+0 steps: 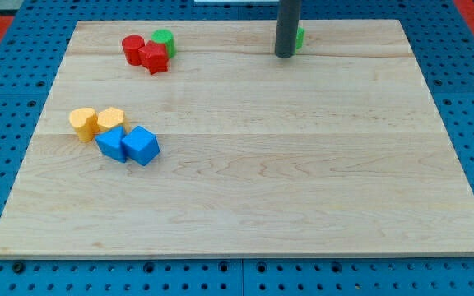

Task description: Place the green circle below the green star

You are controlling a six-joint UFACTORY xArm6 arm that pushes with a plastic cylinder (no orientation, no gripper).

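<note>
The green circle (164, 39) sits near the view's top left, touching a red star-like block (153, 57) and next to a red round block (132, 48). A second green block (300, 37), probably the green star, shows only as a sliver at the view's top, mostly hidden behind my rod. My tip (284, 55) rests on the board right beside that green block, on its left, far to the right of the green circle.
At the view's left, two yellow blocks (82, 122) (110, 120) lie side by side, with two blue blocks (112, 144) (141, 145) just below them. The wooden board (303, 181) lies on a blue pegboard surface.
</note>
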